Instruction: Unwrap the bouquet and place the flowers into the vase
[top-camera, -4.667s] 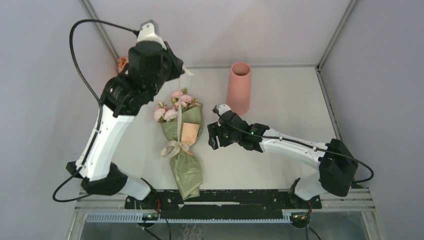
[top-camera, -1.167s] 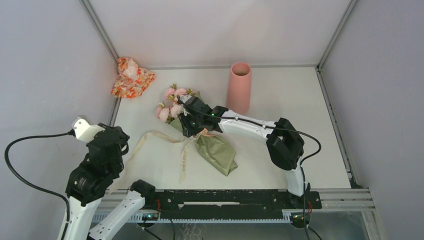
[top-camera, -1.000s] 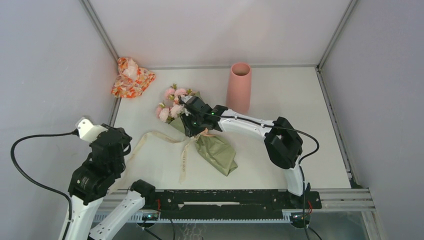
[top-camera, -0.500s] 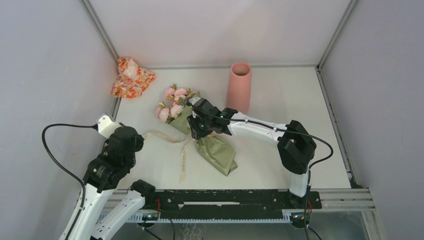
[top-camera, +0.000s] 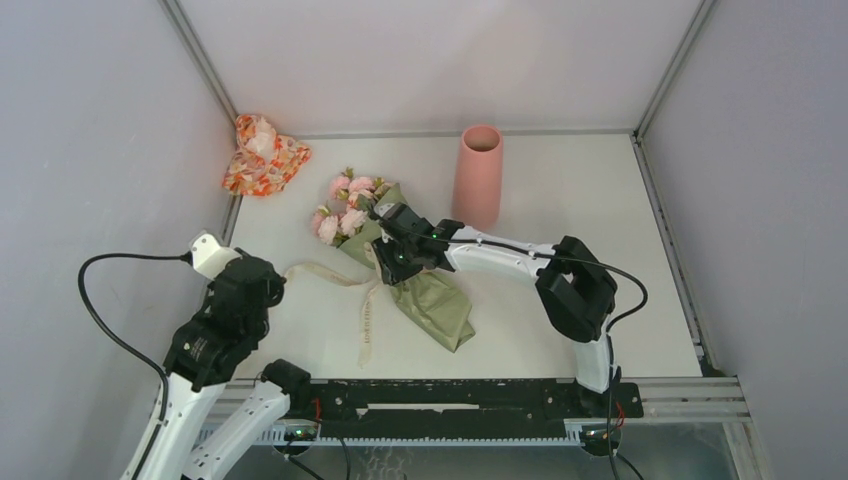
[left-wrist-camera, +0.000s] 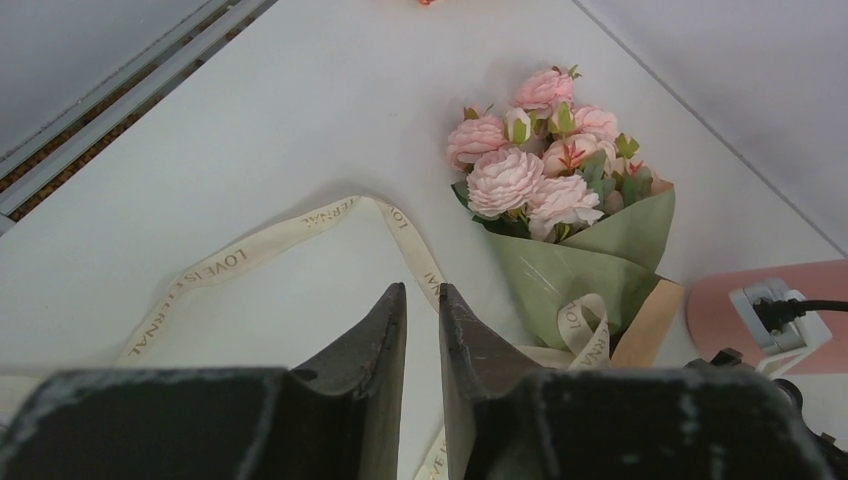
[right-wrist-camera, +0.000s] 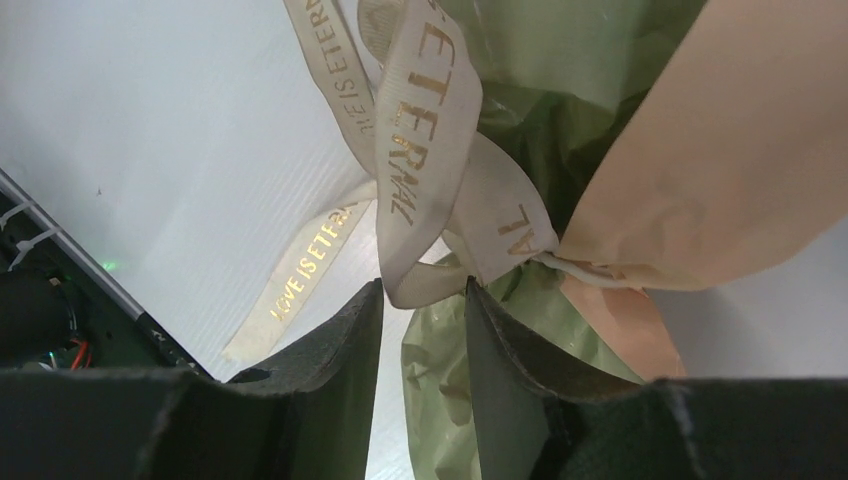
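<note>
at the ribbon knot on the bouquet sits my right gripper; i cannot tell if it grips; left gripper loose, empty

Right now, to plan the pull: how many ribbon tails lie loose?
2: one ribbon tail runs toward the left hand, the other toward the near edge; more may hide under the bouquet.

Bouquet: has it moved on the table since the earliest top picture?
Yes. The bouquet pivoted: its narrow end swung right, toward the vase side, while the flowers stayed roughly put.
</note>
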